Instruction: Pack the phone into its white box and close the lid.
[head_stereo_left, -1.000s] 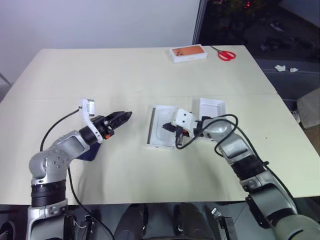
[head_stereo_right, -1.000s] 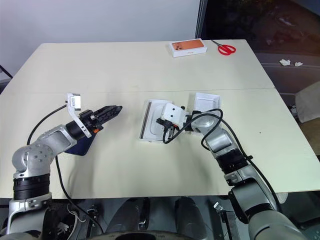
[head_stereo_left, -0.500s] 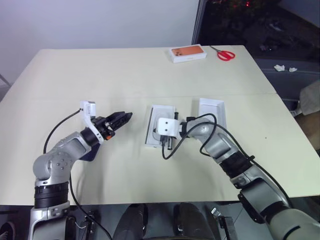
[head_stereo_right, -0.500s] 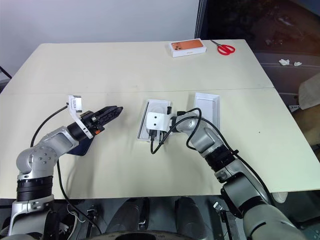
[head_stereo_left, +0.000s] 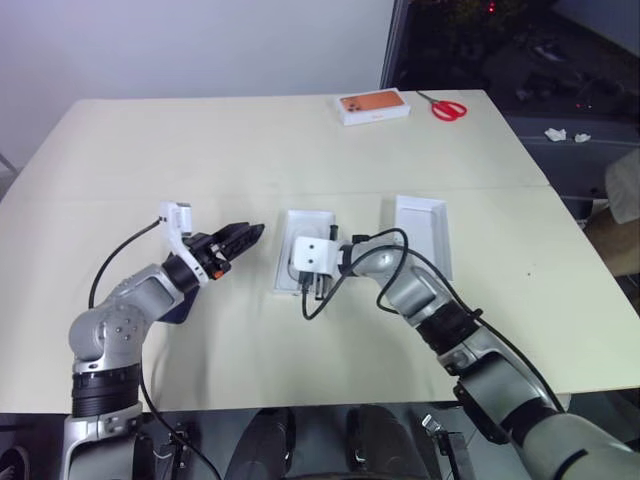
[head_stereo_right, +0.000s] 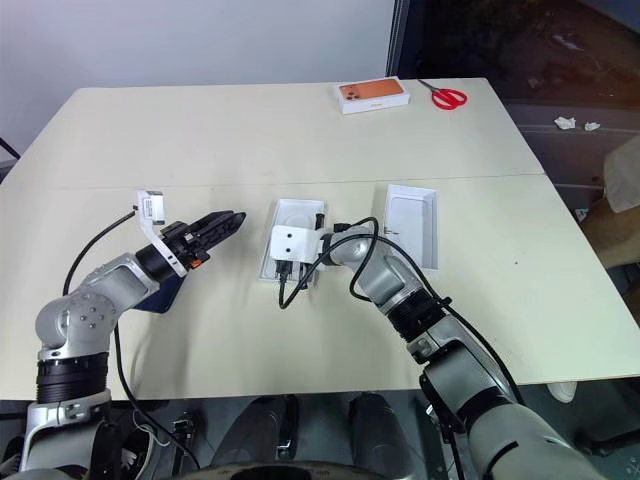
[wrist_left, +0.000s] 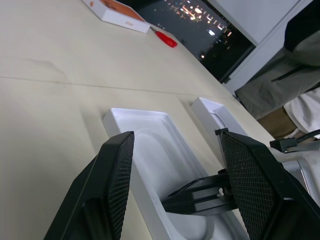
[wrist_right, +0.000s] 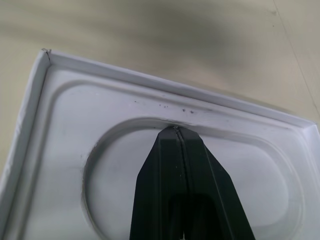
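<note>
Your table is a wide cream sheet with a white wall behind it and a dark window at 1 o'clock.

Start at 8 o'clock. The phone lies flat there, mostly hidden under your left forearm, so only a dark navy edge shows. It is in no container.

Your left hand hovers just past it, pointing toward 3 o'clock. Its fingers are spread apart and there is nothing between them.

At the table's centre sits the flat white insert, raised rim around it and an oval recess pressed into its floor. Your right hand has its fingers pressed tight together, and the tips rest inside that recess at its edge. Nothing else lies in the insert.

Just beyond, at 3 o'clock from the insert and apart from it, the white box lies open side up. It is shallow and empty.

Far back at 12 to 1 o'clock stands the orange-topped box, closed, so you cannot tell its contents. Red-handled scissors lie beside it.
</note>
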